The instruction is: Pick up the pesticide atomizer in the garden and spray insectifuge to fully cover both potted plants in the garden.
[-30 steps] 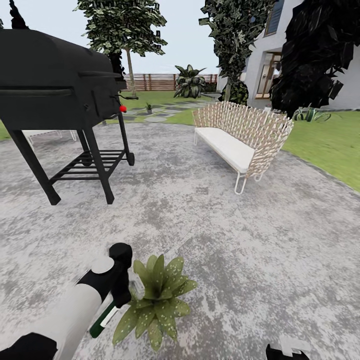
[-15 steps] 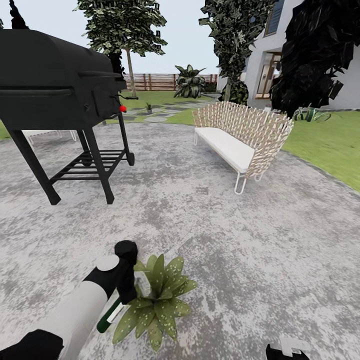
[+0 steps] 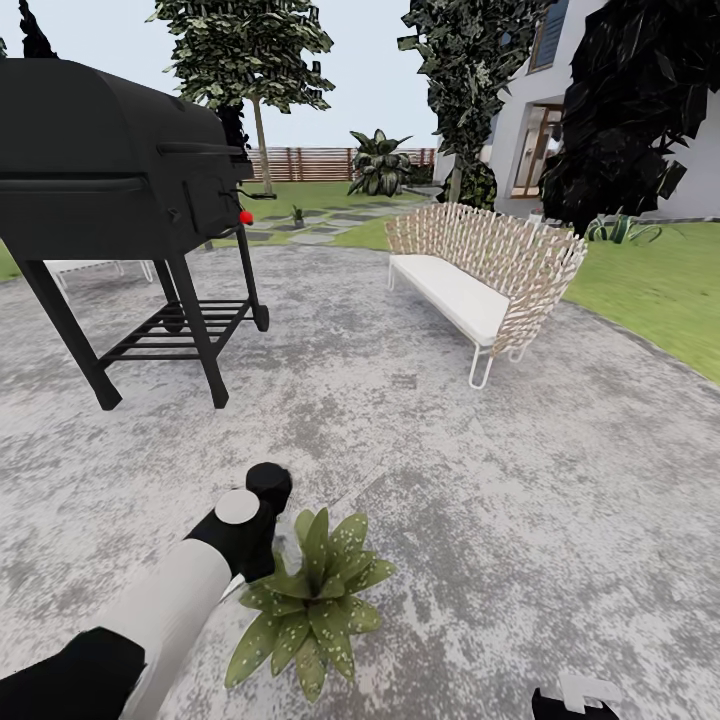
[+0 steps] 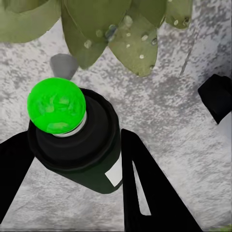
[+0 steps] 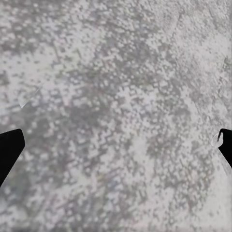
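Two fingers of our left gripper [image 4: 72, 159] are clamping the pesticide atomizer [image 4: 79, 140], its green nozzle facing the potted plant [image 3: 310, 595]; we are judging steady aim matters.

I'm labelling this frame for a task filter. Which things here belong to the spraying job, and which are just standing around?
Job:
- atomizer, held in the left gripper
- potted plant, right by that gripper
- patio it stands on

Standing around:
- grill
- bench
- fence
- house
- right gripper, open over bare patio
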Robot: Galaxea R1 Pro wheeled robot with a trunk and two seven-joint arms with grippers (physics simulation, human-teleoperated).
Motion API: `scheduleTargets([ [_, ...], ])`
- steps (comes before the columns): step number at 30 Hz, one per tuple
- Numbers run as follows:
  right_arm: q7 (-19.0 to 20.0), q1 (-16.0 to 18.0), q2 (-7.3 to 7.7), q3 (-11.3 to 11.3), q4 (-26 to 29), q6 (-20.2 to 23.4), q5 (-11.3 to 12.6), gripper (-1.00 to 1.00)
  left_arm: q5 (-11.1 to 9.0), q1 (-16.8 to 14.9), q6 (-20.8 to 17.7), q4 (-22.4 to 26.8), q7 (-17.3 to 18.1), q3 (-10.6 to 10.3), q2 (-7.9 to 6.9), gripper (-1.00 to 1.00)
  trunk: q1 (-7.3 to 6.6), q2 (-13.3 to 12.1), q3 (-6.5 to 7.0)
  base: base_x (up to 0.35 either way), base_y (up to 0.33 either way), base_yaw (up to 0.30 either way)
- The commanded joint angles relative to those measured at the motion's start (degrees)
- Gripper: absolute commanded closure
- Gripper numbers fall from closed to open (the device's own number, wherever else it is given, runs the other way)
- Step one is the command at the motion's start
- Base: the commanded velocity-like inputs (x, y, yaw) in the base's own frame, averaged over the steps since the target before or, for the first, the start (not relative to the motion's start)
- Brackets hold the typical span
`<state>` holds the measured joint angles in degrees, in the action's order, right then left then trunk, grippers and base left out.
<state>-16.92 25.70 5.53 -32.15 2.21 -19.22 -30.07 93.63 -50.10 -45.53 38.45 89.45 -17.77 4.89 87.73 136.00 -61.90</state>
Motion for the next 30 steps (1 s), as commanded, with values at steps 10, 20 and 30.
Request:
scheduleTargets([
  [10, -0.21, 0.05, 0.01, -0.46, -0.1, -0.2, -0.6, -1.0, 0.24, 0.26, 1.79, -1.97, 0.55, 0.82, 0.04, 1.0, -0.01, 0.02, -0.05, 0.0, 0.002, 0.0],
  [20, -0.21, 0.05, 0.01, -0.46, -0.1, -0.12, -0.6, -1.0, 0.24, 0.27, 1.85, -1.9, 0.55, 1.58, -0.35, 1.0, -0.01, 0.02, -0.05, -0.13, 0.245, -0.195],
  [30, -0.21, 0.05, 0.01, -0.46, -0.1, -0.18, -0.6, -1.0, 0.32, 0.04, 1.5, -1.89, 0.55, 1.7, -0.95, 1.0, -0.01, 0.02, -0.05, -0.214, 0.249, -0.232],
])
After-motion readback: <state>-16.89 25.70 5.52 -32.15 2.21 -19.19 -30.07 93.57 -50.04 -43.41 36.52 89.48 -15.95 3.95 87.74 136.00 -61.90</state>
